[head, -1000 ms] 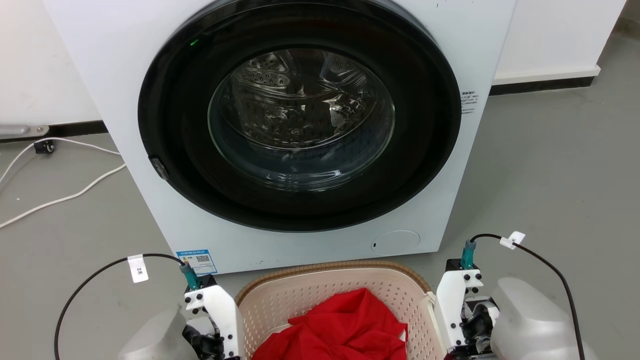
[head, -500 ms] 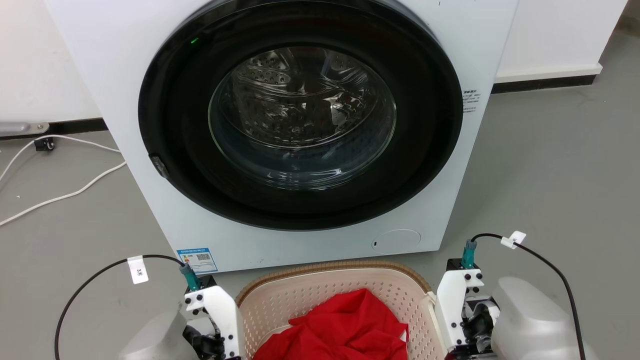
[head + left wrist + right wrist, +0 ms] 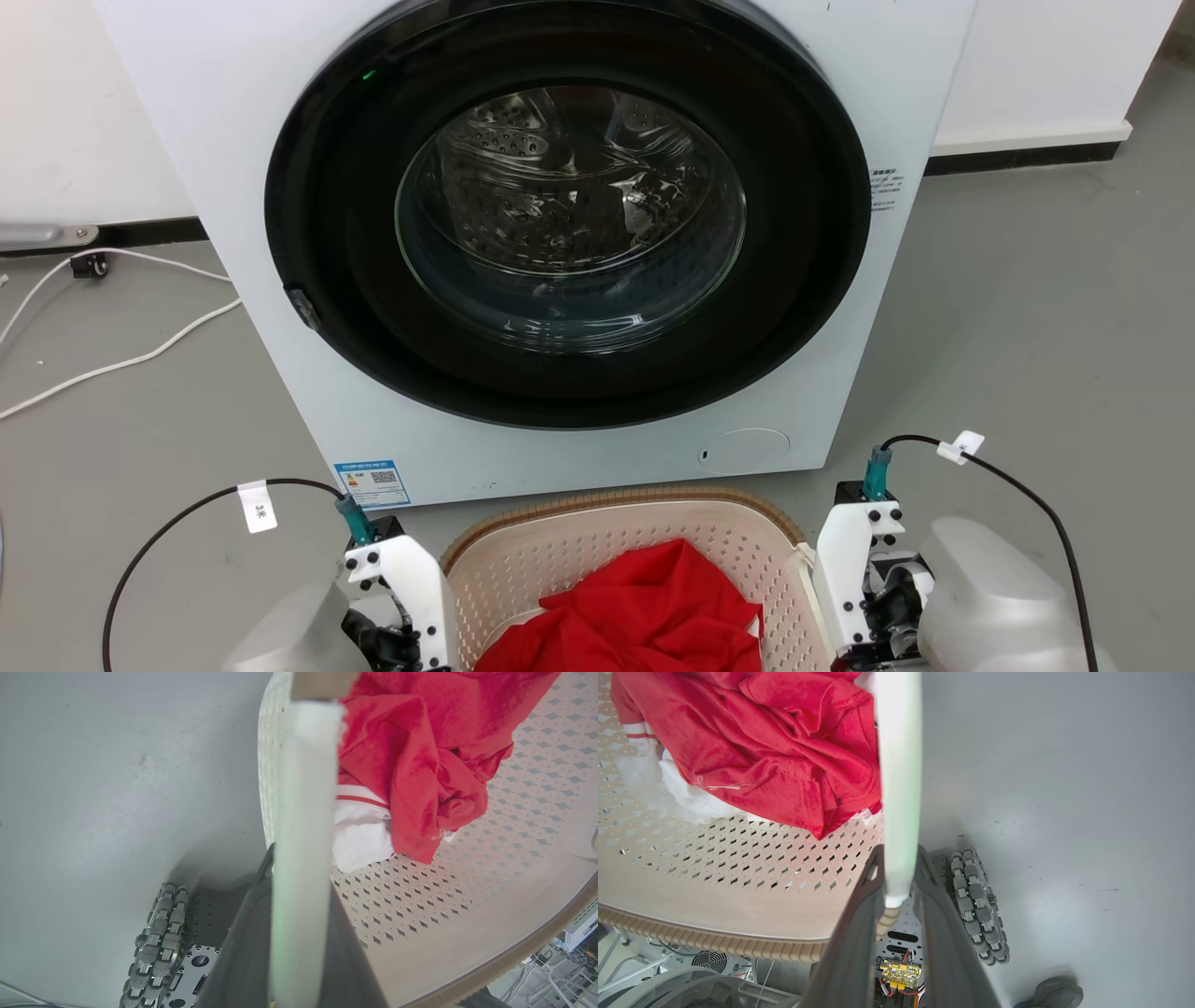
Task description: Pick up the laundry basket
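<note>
On the grey floor [image 3: 1027, 280] before the robot stands one white front-loading washer [image 3: 233, 140]. Its round dark door [image 3: 569, 215] is shut, and a small green light [image 3: 370, 75] glows on the door ring. Close in front of the washer, at the bottom centre of the head view, is the one laundry basket [image 3: 597, 551], cream with perforated walls and a brown woven-look rim. Whether it rests on the floor cannot be told.

Two garments lie inside it: a crumpled red garment [image 3: 644, 607] on top of a white garment [image 3: 359, 835] with a red stripe. White cords [image 3: 121, 359] trail on the floor to the washer's left. Two black cables, one per wrist, each carry a white tag: one on the left [image 3: 187, 509] and one on the right [image 3: 1027, 504]. An omni wheel of the robot's base shows below each side of the basket, one in the left wrist view [image 3: 159, 942] and one in the right wrist view [image 3: 978, 905].

The left gripper [image 3: 299, 877] is at the basket's left side. Its two dark fingers are closed to a narrow gap, pressing on either side of the basket's white left handle [image 3: 303, 788]. The right gripper [image 3: 899, 858] does the same on the white right handle [image 3: 899, 765], with one finger against each face.
</note>
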Controlling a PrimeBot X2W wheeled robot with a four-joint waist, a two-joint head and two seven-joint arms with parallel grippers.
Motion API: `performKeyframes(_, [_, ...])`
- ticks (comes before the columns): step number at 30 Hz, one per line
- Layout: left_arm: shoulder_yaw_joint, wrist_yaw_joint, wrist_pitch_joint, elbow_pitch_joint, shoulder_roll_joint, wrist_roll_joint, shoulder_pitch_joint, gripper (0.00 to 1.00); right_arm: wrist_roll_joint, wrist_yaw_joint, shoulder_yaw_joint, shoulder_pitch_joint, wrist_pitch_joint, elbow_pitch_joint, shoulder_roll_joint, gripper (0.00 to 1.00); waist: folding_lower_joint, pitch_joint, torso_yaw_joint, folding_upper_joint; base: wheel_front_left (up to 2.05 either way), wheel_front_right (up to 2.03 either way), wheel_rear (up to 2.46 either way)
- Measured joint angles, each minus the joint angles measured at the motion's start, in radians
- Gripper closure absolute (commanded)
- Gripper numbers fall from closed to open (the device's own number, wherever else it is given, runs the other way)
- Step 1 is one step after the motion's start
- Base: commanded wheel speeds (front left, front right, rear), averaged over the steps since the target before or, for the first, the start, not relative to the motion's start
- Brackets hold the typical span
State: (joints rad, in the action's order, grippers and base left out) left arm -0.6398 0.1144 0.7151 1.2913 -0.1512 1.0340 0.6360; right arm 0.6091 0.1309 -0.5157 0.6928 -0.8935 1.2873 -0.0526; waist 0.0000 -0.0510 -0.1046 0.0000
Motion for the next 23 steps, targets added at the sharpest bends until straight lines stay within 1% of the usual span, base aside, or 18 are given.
performKeyframes(23, [-0.002,0.0,-0.014,0.001,-0.002,0.008,-0.001,1.0,0.032,0.0,-0.03,0.0,0.005,0.0,0.0,1.0,0.0,0.003,0.005,0.0,0.0,0.0,0.0])
